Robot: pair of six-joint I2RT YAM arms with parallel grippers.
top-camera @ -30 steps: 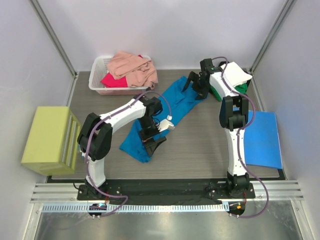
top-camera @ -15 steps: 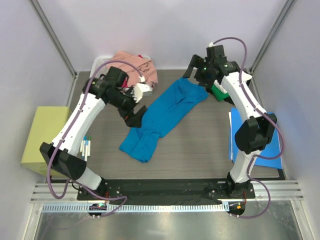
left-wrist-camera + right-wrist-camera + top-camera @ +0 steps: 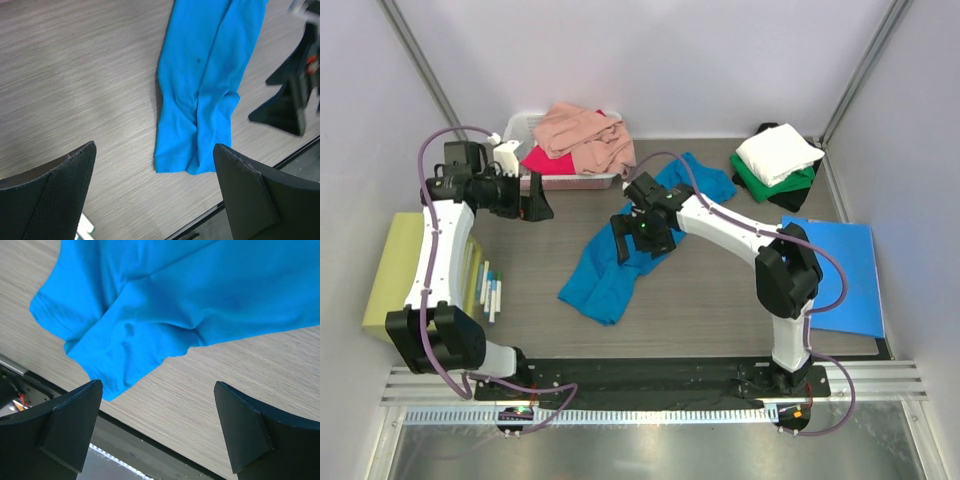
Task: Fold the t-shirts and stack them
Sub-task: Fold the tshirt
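Teal t-shirt (image 3: pixel 605 285) between white basket (image 3: pixel 525 122), blue sheet (image 3: pixel 850 290)

left end effector (image 3: pixel 537 208) swung away; right end effector (image 3: pixel 624 242) now over teal t-shirt (image 3: pixel 597 288).

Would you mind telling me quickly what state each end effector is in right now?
Left end effector: open, holding nothing.
Right end effector: open, holding nothing.

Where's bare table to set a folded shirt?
Widest: near-centre wood between teal shirt and right arm. Smaller: between markers and teal shirt. Back edge crowded: basket, white-on-green stack.
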